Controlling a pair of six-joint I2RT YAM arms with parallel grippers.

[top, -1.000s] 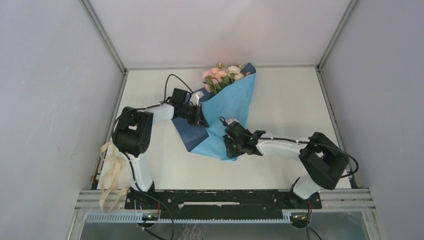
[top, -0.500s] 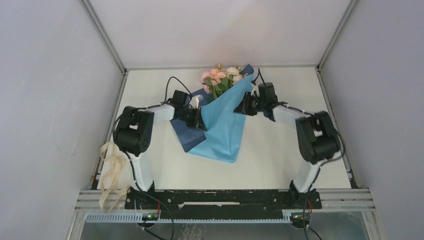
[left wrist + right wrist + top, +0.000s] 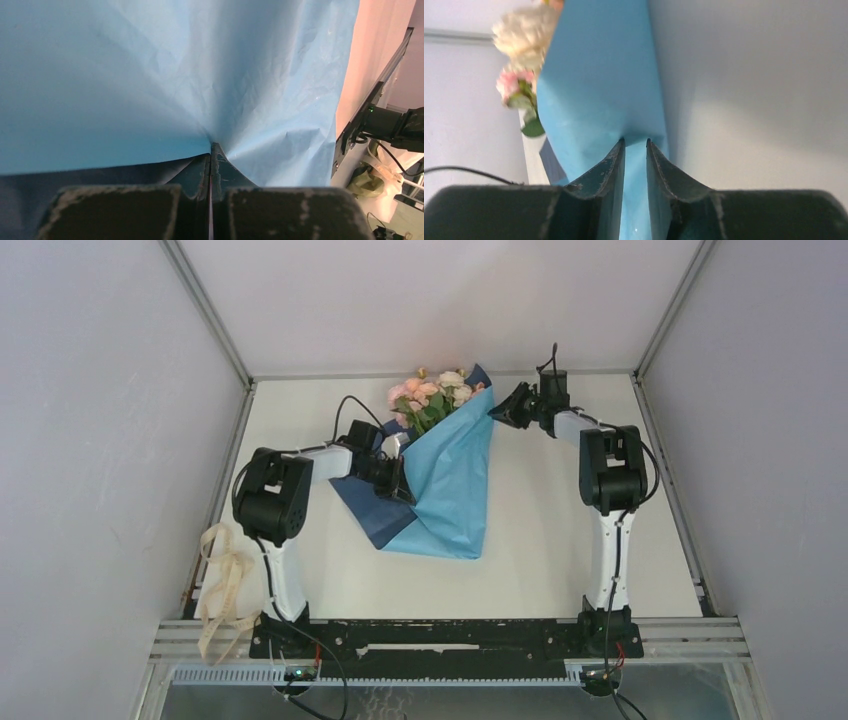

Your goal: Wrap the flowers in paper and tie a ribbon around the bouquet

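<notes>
The table (image 3: 560, 530) carried the paper (image 3: 450, 490) in its middle, folded into a long loose cone with the light blue face up. A darker flap showed along its left side. The cone's narrow end pointed toward the arms, and its wide mouth lay toward the far edge.

The flowers (image 3: 430, 398) lay inside the paper. Their pink, peach and cream heads and some green leaves stuck out of the mouth at the far end, while the stems were hidden.

The ribbon (image 3: 222, 580) lay in a loose heap at the table's near left edge, beside the left arm's base and well apart from the paper.

The left gripper (image 3: 398, 478) sat at the cone's left edge with its jaws pressed together, pinching a fold of paper between them.

The right gripper (image 3: 503, 408) was at the paper's far right corner, just beside the flowers. Its jaws stood a narrow slot apart with the paper's edge running into that slot. I could not tell whether they gripped it.
</notes>
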